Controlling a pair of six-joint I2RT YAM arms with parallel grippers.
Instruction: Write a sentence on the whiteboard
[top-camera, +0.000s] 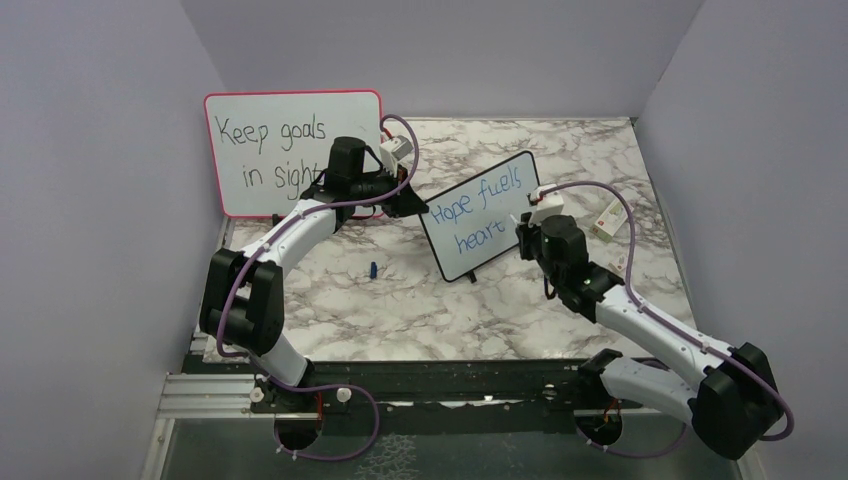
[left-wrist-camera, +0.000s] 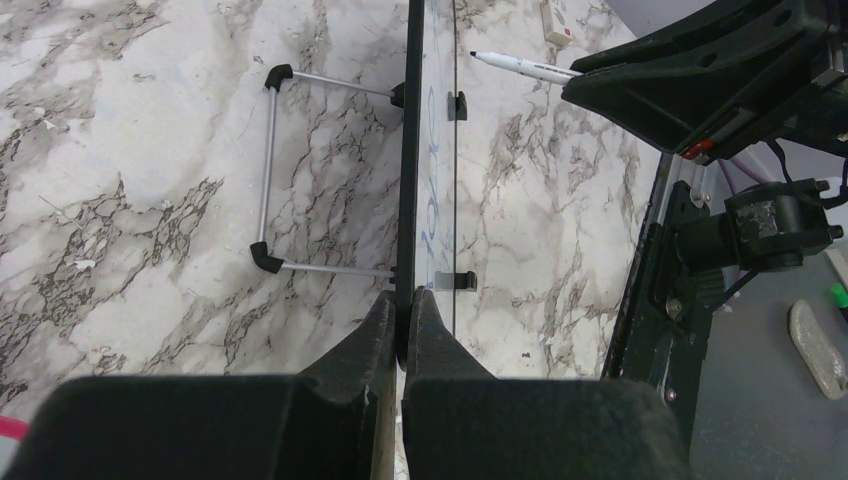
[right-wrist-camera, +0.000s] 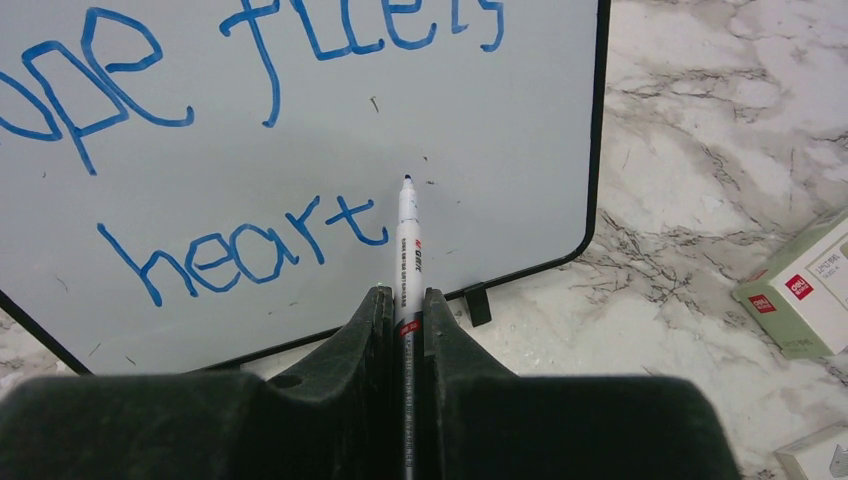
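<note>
Left pincer (left-wrist-camera: 403, 305): clamps whiteboard (left-wrist-camera: 435, 130) edge, steadying it.
Right pincer (right-wrist-camera: 405, 300): pinches marker (right-wrist-camera: 408, 215); tip apparently hovers lower centre, after "heart".

In front of the whiteboard (top-camera: 478, 215) the counter (top-camera: 420, 320) lies open, save a small blue cap (top-camera: 372, 270). The pink-framed board (top-camera: 290, 150) walls off its back-left, and a small box (top-camera: 607, 222) sits to its right.

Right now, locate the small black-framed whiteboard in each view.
Top external: small black-framed whiteboard right of centre.
Left wrist: edge-on down the middle, clamped by the left gripper.
Right wrist: fills the upper left.
Shared landmark: its blue handwriting.
</note>
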